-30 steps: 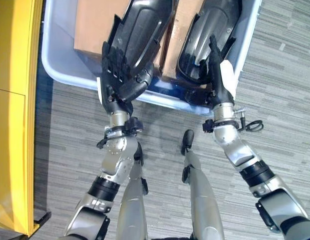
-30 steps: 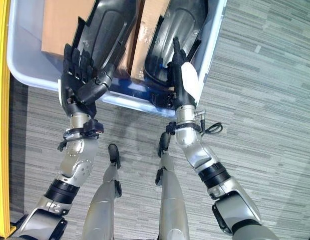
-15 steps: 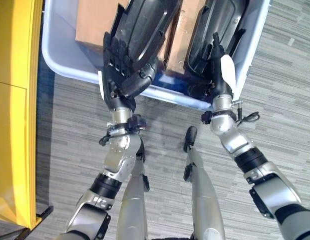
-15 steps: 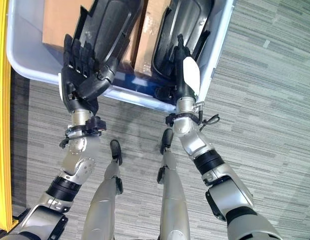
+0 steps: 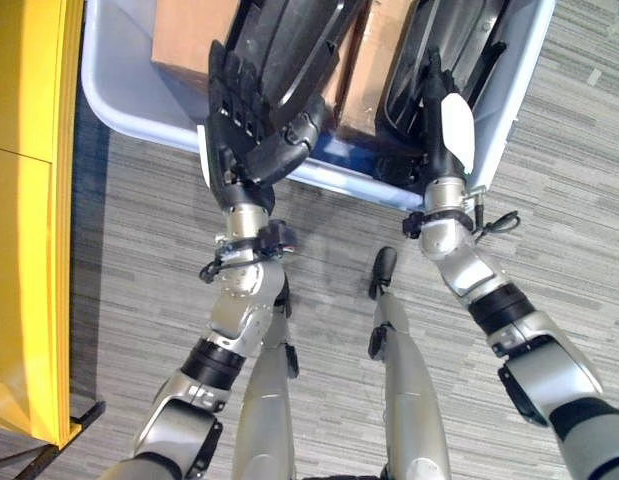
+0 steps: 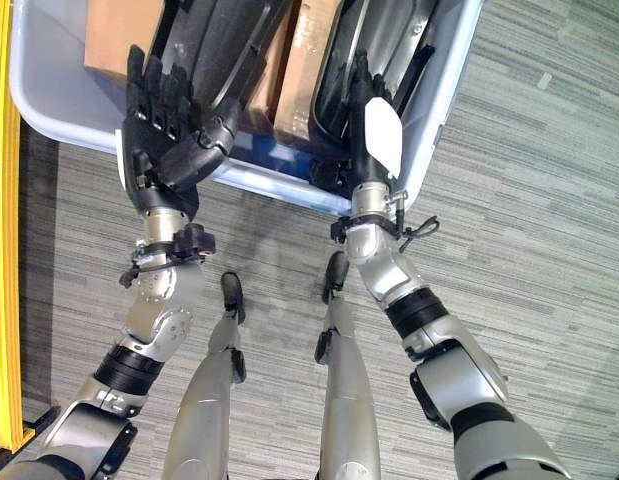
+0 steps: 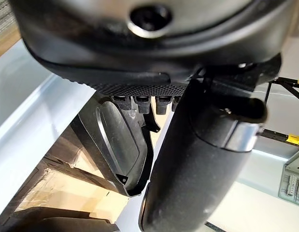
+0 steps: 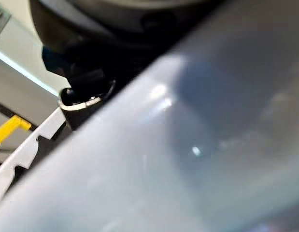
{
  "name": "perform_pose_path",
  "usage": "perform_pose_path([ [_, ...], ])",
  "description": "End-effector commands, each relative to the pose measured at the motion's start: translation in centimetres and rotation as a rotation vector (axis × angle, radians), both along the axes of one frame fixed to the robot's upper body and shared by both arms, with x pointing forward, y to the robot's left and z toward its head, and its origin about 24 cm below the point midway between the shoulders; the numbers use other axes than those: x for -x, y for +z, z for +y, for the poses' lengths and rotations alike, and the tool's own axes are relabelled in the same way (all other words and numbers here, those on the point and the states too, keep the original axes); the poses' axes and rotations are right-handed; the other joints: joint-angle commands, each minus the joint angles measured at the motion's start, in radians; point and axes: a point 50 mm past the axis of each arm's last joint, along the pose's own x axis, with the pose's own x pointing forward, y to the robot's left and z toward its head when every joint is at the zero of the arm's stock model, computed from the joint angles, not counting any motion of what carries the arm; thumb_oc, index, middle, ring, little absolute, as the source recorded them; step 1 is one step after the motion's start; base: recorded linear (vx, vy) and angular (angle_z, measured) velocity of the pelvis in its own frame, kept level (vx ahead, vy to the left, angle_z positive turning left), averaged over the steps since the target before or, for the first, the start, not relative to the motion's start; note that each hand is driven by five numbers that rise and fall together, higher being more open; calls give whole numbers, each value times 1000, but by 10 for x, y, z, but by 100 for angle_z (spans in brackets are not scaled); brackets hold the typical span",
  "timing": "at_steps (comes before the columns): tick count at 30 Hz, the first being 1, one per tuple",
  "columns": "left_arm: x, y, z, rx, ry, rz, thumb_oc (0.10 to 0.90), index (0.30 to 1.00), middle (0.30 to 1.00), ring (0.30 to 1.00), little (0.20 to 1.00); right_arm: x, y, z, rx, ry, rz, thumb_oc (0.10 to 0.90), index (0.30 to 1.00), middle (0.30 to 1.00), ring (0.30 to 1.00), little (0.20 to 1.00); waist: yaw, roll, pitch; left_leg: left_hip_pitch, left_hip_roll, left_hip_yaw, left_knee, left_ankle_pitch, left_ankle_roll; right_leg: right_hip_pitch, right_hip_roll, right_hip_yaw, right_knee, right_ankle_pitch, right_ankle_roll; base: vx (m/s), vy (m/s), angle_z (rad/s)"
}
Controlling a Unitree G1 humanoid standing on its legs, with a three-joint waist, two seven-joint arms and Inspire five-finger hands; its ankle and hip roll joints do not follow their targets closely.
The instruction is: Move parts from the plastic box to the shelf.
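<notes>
Left hand [image 5: 251, 140]: fingers straight and apart over the left black part [image 5: 289, 45].
Right hand [image 5: 444, 135]: reaching into plastic box [image 5: 129, 105]; fingers' state unclear.

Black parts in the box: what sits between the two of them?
A brown cardboard box stands between the left black part and the right black part, seen in both eye views.
</notes>
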Motion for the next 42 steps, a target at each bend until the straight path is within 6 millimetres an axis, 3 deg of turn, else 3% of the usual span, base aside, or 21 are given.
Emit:
perform_pose_path([
  [1, -2, -2, 7, -30, 2, 6, 900, 1000, 1000, 1000, 1000, -9, -20, 7, 155, 13, 132, 400, 300, 300, 300, 300, 3, 14, -9, 50, -21, -22, 54, -136, 41, 43, -85, 126, 10, -16, 141, 20, 33, 4],
  [6, 2, -6, 10, -29, -11, 6, 900, 1000, 1000, 1000, 1000, -11, -43, -3, 182, -20, 226, 400, 300, 300, 300, 300, 10, 24, -9, 46, -22, -22, 59, -138, 43, 39, -85, 126, 14, -19, 139, 0, 0, 0],
  [20, 7, -3, 14, 2, -19, -19, 900, 1000, 1000, 1000, 1000, -3, -55, -2, 229, 8, 233, 400, 300, 300, 300, 300, 3, 14, -9, 86, -19, -9, 50, -142, 42, 65, -81, 130, 13, -17, 142, 0, 0, 0],
  [28, 5, 1, 10, 10, -42, -34, 900, 1000, 1000, 1000, 1000, 7, -68, -7, 196, 30, 232, 400, 300, 300, 300, 300, 6, 9, -9, 230, -12, -8, -15, -120, 37, 186, -88, 119, -1, -12, 150, -16, -3, -2],
  [36, 5, 3, 7, -16, -62, -47, 900, 1000, 1000, 1000, 1000, 9, -51, -17, 196, 11, 156, 400, 300, 300, 300, 300, 22, 13, -10, 386, -8, -24, -86, -95, 24, 332, -95, 103, -15, -18, 155, -10, -21, 1],
  [40, 5, 4, 3, -33, -76, -52, 900, 1000, 1000, 1000, 1000, 11, -36, -21, 194, 7, 93, 400, 300, 300, 300, 300, 21, 20, -63, 439, -15, -33, -116, -85, 19, 380, -107, 101, -11, -29, 157, 6, -10, 3],
  [42, 5, 3, 3, -33, -77, -52, 900, 1000, 1000, 1000, 1000, 11, -36, -21, 194, 7, 93, 400, 300, 300, 300, 300, 21, 21, -62, 440, -15, -34, -117, -85, 19, 382, -107, 100, -12, -29, 158, 0, 0, 0],
])
